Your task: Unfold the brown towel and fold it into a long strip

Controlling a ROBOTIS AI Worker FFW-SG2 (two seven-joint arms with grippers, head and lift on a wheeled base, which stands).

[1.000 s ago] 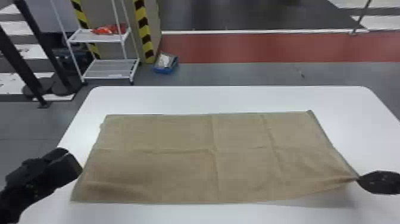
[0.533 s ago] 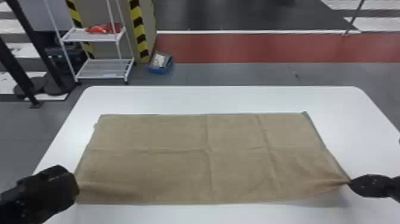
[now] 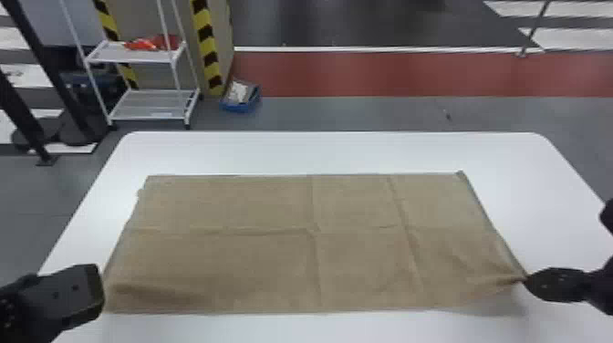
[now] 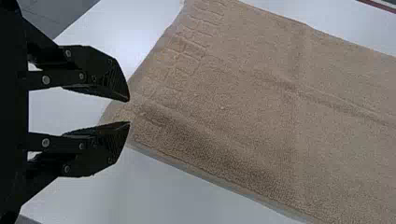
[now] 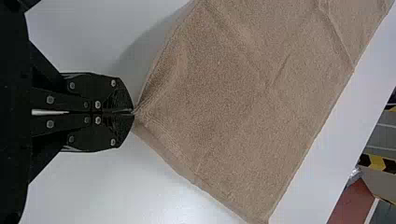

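Observation:
The brown towel [image 3: 273, 255] lies spread as a wide rectangle on the white table, with creases across it. At its near left corner is my left gripper [image 3: 101, 289]; in the left wrist view that gripper [image 4: 129, 112] stands open, its fingertips apart over the corner of the towel [image 4: 243, 107]. My right gripper [image 3: 527, 280] holds the near right corner, which is pinched and slightly raised. The right wrist view has the gripper [image 5: 134, 112] shut on the gathered corner of the towel [image 5: 233, 102].
The white table [image 3: 337, 153] extends past the towel on all sides. Behind it on the floor are a white shelf rack [image 3: 146, 57] with red items and a blue box [image 3: 241, 98], both off the table's far left side.
The left gripper has moved back and slightly down at the towel's near left corner. The right gripper keeps hold of its corner, and the whole head view has shifted slightly.

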